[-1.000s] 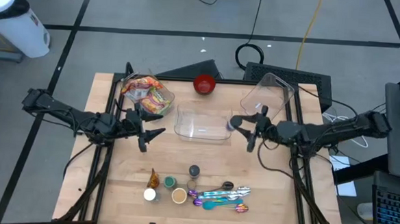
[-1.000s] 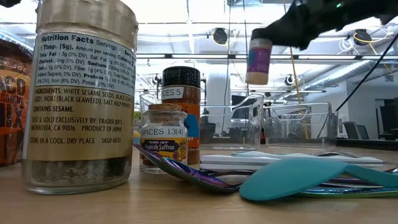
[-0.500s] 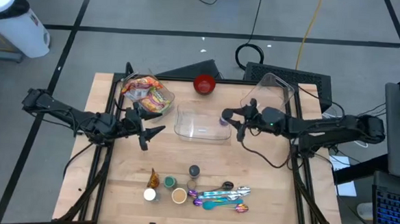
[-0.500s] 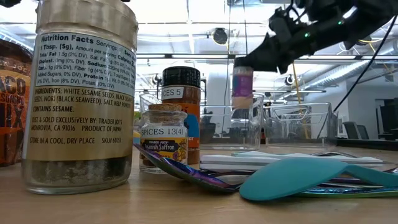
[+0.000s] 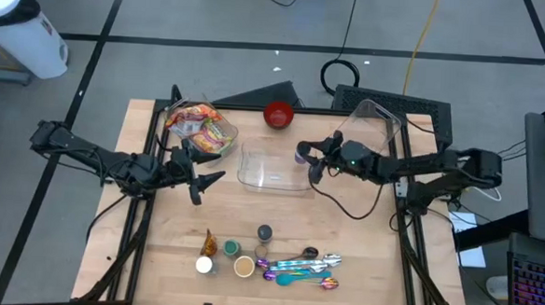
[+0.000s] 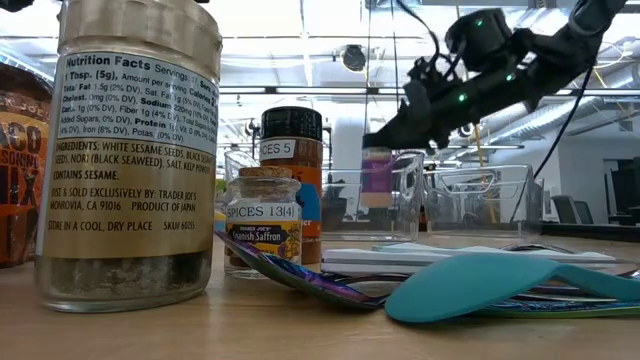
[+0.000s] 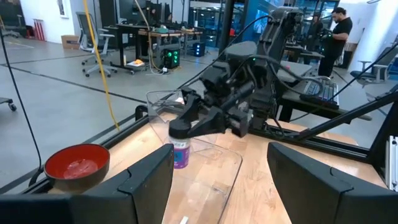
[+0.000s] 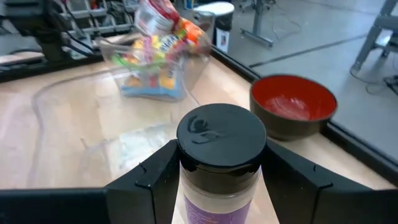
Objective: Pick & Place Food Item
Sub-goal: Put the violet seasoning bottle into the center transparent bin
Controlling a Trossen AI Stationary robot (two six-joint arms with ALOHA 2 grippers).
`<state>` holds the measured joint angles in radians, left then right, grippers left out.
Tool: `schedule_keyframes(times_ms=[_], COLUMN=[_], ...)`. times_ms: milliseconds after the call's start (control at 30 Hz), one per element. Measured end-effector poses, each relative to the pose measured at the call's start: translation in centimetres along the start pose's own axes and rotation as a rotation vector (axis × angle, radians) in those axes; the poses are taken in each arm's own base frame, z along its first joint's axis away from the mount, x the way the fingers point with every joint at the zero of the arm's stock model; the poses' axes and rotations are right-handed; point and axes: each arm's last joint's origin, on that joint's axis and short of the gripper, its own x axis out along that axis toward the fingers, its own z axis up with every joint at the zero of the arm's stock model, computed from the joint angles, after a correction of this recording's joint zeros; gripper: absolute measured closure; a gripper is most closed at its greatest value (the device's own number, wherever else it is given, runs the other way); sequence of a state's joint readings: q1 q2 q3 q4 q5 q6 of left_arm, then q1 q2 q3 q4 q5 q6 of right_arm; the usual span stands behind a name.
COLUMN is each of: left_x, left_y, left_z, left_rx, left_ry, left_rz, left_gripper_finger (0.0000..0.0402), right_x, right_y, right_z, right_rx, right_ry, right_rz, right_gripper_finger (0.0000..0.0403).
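Spice jar (image 5: 302, 155) in right pincer (image 5: 311, 161) over bin rim (image 5: 307, 178)

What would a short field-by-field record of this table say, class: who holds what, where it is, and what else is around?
right gripper: shut on the purple-labelled spice jar by its black lid
jar position: over the right end of the clear rectangular container, above its floor
left gripper: open, empty, waiting at the table's left
behind container: red bowl
left of container: clear tub of snack packets
near edge: spice jars and coloured measuring spoons
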<state>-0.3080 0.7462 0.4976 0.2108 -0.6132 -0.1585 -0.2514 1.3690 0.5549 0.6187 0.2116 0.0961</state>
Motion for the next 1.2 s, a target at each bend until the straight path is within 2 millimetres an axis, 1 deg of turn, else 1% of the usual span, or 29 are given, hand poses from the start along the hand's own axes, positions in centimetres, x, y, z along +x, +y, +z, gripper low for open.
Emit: schedule_keyframes(times_ms=[167, 467, 700, 967, 1200], left_x=[0.0, 0.0, 0.0, 0.0, 0.0], left_y=[0.0, 0.0, 0.0, 0.0, 0.0], left_z=[0.0, 0.0, 0.0, 0.0, 0.0], left_rx=[0.004, 0.003, 0.003, 0.003, 0.003], left_ry=[0.000, 0.001, 0.001, 0.001, 0.001], left_rz=[0.000, -0.001, -0.001, -0.001, -0.001], left_gripper_finger=[0.0135, 0.0135, 0.0135, 0.0135, 0.0135], right_x=[1.0, 1.9, 1.8, 1.8, 1.8], right_y=[-0.4, -0.3, -0.4, -0.4, -0.4], right_z=[-1.0, -2.2, -2.2, -2.2, -2.2], right_rx=[0.022, 0.014, 0.004, 0.004, 0.004], right_ry=[0.029, 0.053, 0.059, 0.060, 0.060], right_rz=[-0.020, -0.050, -0.070, -0.067, -0.067], right_gripper_finger=[0.0216, 0.0217, 0.0215, 0.0184, 0.0190])
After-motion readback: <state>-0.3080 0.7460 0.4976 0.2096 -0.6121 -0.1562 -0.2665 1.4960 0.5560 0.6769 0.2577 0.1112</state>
